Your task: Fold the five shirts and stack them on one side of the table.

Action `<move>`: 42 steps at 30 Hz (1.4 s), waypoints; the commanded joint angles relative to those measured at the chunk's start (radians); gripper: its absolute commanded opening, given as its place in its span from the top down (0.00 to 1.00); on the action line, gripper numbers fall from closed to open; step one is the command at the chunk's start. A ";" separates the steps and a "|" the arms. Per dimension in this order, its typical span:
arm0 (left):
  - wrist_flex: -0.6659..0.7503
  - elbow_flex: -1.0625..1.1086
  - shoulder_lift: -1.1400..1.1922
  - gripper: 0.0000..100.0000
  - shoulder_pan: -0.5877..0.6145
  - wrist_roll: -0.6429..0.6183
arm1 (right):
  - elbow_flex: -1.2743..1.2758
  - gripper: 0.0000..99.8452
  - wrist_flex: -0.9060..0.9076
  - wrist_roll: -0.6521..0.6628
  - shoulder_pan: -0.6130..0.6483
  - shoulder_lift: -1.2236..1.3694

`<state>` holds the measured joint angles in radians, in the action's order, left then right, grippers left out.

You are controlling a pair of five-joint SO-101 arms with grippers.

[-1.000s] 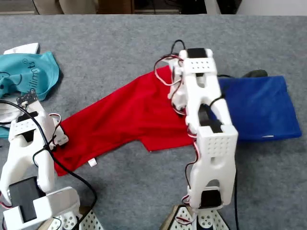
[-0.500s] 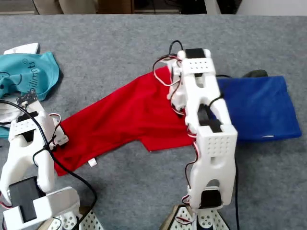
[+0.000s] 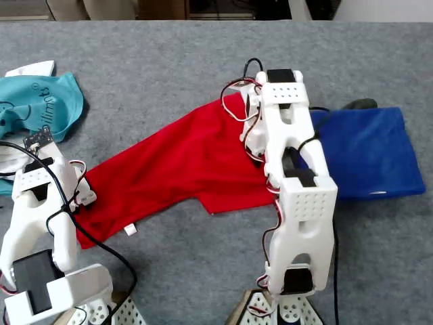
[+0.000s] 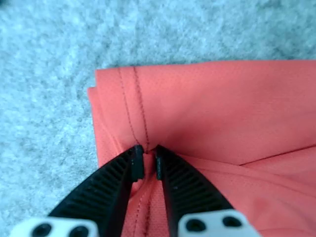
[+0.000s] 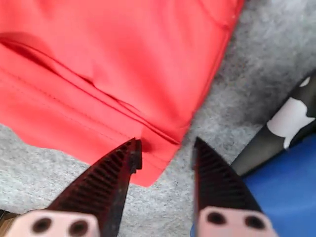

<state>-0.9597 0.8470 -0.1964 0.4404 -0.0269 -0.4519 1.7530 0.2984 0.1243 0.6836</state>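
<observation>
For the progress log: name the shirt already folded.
The blue fabric shirt, a neat rectangle; the red fabric shirt lies spread out, the teal shirt crumpled.

Two white robot arms stand at one grey table [image 3: 149,61], the left arm [image 3: 39,210] at lower left and the right arm [image 3: 298,189] right of centre, carrying two grippers: the left gripper [image 4: 146,165] and the right gripper [image 5: 165,153]. Three coloured shirts lie out: one red shirt [image 3: 169,162], one blue shirt [image 3: 369,152] and one teal shirt [image 3: 40,101]. White fabric shows twice at the left edge, as an upper patch [image 3: 30,68] and a lower patch [image 3: 8,157], and one dark item [image 3: 358,103] peeks above the blue.
</observation>
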 commanded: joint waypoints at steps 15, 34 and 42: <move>0.005 -0.014 0.004 0.95 0.002 0.005 | -0.002 0.94 0.023 0.009 0.024 -0.005; 0.005 -0.014 0.004 0.95 0.002 0.005 | 0.076 0.84 0.029 -0.034 0.030 -0.012; 0.005 -0.014 0.004 0.95 0.002 0.005 | 0.005 0.84 0.031 -0.072 0.024 -0.013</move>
<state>-0.9597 0.8470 -0.1964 0.4404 -0.0269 -0.3951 1.7637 0.2539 0.1381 0.6836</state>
